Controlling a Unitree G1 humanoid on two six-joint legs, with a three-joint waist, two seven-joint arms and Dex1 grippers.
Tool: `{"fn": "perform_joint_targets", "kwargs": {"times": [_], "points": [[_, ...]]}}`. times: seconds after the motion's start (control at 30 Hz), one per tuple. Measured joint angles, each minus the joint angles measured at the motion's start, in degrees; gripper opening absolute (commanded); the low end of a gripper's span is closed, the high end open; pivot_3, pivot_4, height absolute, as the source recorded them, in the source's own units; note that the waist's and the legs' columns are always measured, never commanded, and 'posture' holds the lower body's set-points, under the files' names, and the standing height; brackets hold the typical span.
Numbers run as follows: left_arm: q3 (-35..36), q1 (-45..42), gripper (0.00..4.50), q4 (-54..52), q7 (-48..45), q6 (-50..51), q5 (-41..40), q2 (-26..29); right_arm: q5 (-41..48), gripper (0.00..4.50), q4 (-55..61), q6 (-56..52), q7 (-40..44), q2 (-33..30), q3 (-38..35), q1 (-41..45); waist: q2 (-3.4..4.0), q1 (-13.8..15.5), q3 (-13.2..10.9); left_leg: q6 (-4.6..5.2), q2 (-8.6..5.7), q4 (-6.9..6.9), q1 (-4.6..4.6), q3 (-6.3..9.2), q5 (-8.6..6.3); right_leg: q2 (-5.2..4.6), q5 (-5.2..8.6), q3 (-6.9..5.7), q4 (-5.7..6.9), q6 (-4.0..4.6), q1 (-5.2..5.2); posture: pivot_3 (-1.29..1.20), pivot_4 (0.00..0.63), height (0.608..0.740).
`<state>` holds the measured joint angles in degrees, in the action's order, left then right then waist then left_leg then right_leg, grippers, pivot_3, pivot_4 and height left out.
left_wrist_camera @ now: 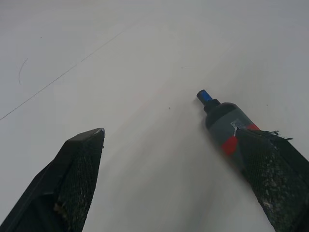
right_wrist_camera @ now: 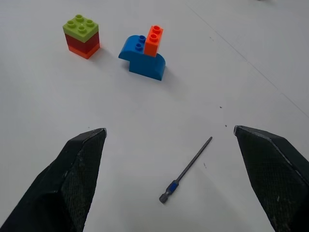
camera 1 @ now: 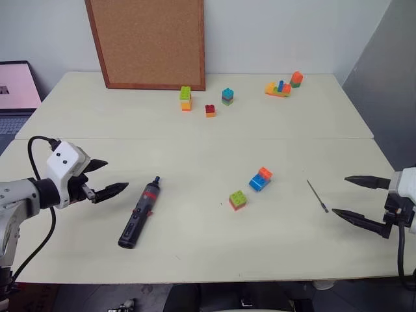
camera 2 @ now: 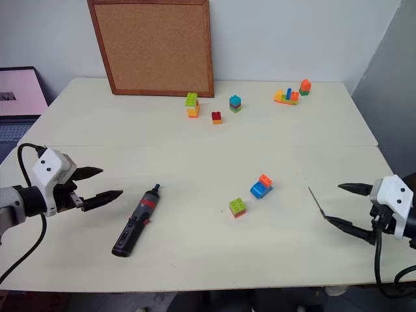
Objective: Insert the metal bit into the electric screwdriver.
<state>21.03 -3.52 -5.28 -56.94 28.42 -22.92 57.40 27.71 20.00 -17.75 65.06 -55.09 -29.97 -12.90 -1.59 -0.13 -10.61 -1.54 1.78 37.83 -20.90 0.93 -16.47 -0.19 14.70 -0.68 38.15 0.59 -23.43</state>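
Both my pincers are spread wide w/ nothing between the fingers. Left gripper [camera 1: 104, 179] hovers over the table [camera 1: 195, 253] just beside the electric screwdriver [camera 1: 139, 212], which lies flat on the near left part, tip pointing away from me and a bit to the right, butt end toward the front edge. In the left wrist view the driver's nose w/ its red accent sits close to one finger [left_wrist_camera: 275, 174]; can't tell if they touch, prob not.

Right gripper [camera 1: 354, 198] hangs near the right edge, aimed inward at the metal bit [right_wrist_camera: 186, 170]. The bit lies flat on bare table, apart from my fingers, roughly between them in the wrist view, thicker shank end nearer me. A blue-and-orange brick piece [camera 1: 260, 179] and a green-topped brick [camera 1: 238, 199] sit between bit and driver, well apart from both. More bricks and a cork board [camera 1: 146, 42] are at the far side, out of the way.

Step in hand, as I judge it: pre-grasp, nothing picked up yet, task barely begun. Next move calls for each arm to drop and close, left round the driver body, right on the bit. The bit is v. thin and flat on the surface, so my fingertips need to come right down to the table and pinch across it squarely, else it'll roll or slip. Then lift both, line up shank w/ the driver's nose
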Motion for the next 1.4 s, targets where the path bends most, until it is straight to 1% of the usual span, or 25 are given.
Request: {"fn": "perform_joint_targets", "kwargs": {"times": [0.27, 0.47, 0.6, 0.77, 0.83, 0.87, 0.93, 1.03, 1.1, 1.17, 1.27, 1.33, 1.4], "points": [[0.00, -0.08, 4.50, 0.00, 0.08, 0.02, 0.01, 0.01, -0.14, 4.46, 0.00, 0.47, 0.10, 0.00, 0.62, 0.00, 0.00, 0.00, 0.00, 0.00, 0.00, 0.01, 0.00, -0.01, 0.00, 0.00, 0.00, 0.00, 0.00, 0.00, 0.00, 0.00, 0.150, 0.740], [0.00, -1.47, 4.50, 0.00, 0.57, 4.04, -0.93, 0.02, -0.64, 4.46, 0.00, 0.87, 0.22, 0.00, 0.77, -0.04, 0.00, -0.01, 0.00, 0.00, -0.01, 0.02, 0.01, -0.01, 0.00, 0.00, -0.01, 0.00, 0.03, -0.01, 0.01, 0.00, 0.150, 0.740], [0.00, -1.62, 4.50, -0.84, 0.58, 4.78, -1.31, 0.02, -0.65, 4.46, 0.00, 0.94, 0.30, 0.00, 0.86, -0.03, 0.00, -0.01, 0.00, 0.00, 0.00, 0.02, 0.01, -0.01, 0.00, 0.00, -0.01, 0.00, 0.02, -0.01, 0.01, 0.00, 0.150, 0.740], [-0.60, -2.89, 4.50, -2.23, 3.35, 5.45, -0.68, -0.04, -0.60, 4.46, 0.07, 0.94, 0.27, 0.00, 1.97, 0.58, 0.00, 0.00, 0.00, 0.00, -0.01, 0.04, 0.03, 0.01, 0.00, 0.00, -0.02, 0.00, 0.05, -0.02, 0.03, 0.00, 0.150, 0.740], [-0.83, -4.36, 4.50, -3.15, 5.56, 7.67, -0.61, -0.22, -0.52, 4.46, 0.29, 0.92, 0.26, 0.00, 2.25, 0.85, 0.00, 0.00, 0.00, 0.00, -0.02, 0.05, 0.03, 0.01, 0.00, 0.00, -0.03, 0.00, 0.07, -0.04, 0.03, 0.00, 0.150, 0.740], [-0.94, -5.83, 4.50, -4.68, 7.44, 10.91, -1.49, -0.90, -0.04, 4.46, 0.81, 0.84, 0.17, 0.01, 2.80, 1.55, 0.00, -0.01, 0.00, 0.00, -0.01, 0.06, 0.03, 0.01, 0.00, 0.00, -0.04, 0.01, 0.07, -0.06, 0.04, 0.00, 0.150, 0.740], [-1.04, -6.40, 4.50, -6.16, 8.53, 13.40, -2.52, -1.33, 0.51, 4.46, 1.63, 0.64, 0.09, 0.02, 3.38, 2.20, 0.00, -0.02, 0.00, 0.00, -0.01, 0.08, 0.03, 0.01, 0.00, 0.00, -0.06, 0.03, 0.07, -0.09, 0.04, 0.00, 0.150, 0.740], [-1.09, -6.92, 4.50, -11.96, 11.94, 23.86, -7.24, -3.57, 3.16, 4.46, 4.82, -1.70, -0.34, 0.02, 5.08, 4.86, 0.00, -0.19, 0.00, -0.01, -0.01, 0.09, 0.04, 0.10, 0.01, 0.00, -0.08, 0.11, 0.06, -0.14, 0.04, 0.00, 0.150, 0.740], [-1.22, -6.65, 4.50, -14.26, 12.63, 26.92, -9.01, -4.01, 4.10, 4.46, 6.11, -2.27, -0.40, 0.01, 5.64, 5.65, -0.01, -0.17, 0.01, -0.01, -0.02, 0.10, 0.02, 0.17, 0.01, 0.00, -0.09, 0.07, 0.05, -0.14, 0.04, 0.00, 0.150, 0.740], [-1.20, -5.45, 4.50, -16.13, 13.33, 27.84, -9.39, -3.86, 4.74, 4.46, 6.51, -3.16, -0.69, 0.00, 6.58, 6.98, -0.01, -0.16, 0.01, -0.01, -0.03, 0.10, 0.05, 0.19, 0.01, 0.00, -0.09, 0.09, 0.07, -0.14, 0.04, 0.00, 0.150, 0.740], [-1.07, -4.42, 4.50, -17.47, 13.24, 26.47, -9.27, -3.49, 5.01, 4.46, 6.90, -3.61, -1.54, 0.01, 7.51, 8.13, -0.01, -0.04, 0.01, -0.01, -0.07, 0.11, 0.06, 0.24, 0.01, 0.01, -0.09, 0.04, 0.08, -0.13, 0.06, 0.00, 0.150, 0.740], [-1.17, -1.68, 4.50, -20.42, 10.05, 24.57, -10.17, -2.49, 4.97, 4.46, 6.95, -3.97, -2.09, 0.17, 8.47, 8.57, -0.01, -0.08, 0.01, -0.01, -0.02, 0.10, 0.06, 0.22, 0.01, 0.00, -0.09, 0.09, 0.06, -0.13, 0.06, 0.00, 0.150, 0.740], [-1.10, 0.73, 4.50, -24.56, 5.05, 22.68, -13.19, -1.90, 4.74, 4.46, 6.98, -4.31, -3.88, 0.76, 9.93, 10.10, -0.01, -0.02, 0.01, -0.01, -0.04, 0.11, 0.05, 0.21, 0.01, -0.02, -0.09, 0.09, 0.05, -0.12, 0.06, 0.00, 0.150, 0.740]]}}
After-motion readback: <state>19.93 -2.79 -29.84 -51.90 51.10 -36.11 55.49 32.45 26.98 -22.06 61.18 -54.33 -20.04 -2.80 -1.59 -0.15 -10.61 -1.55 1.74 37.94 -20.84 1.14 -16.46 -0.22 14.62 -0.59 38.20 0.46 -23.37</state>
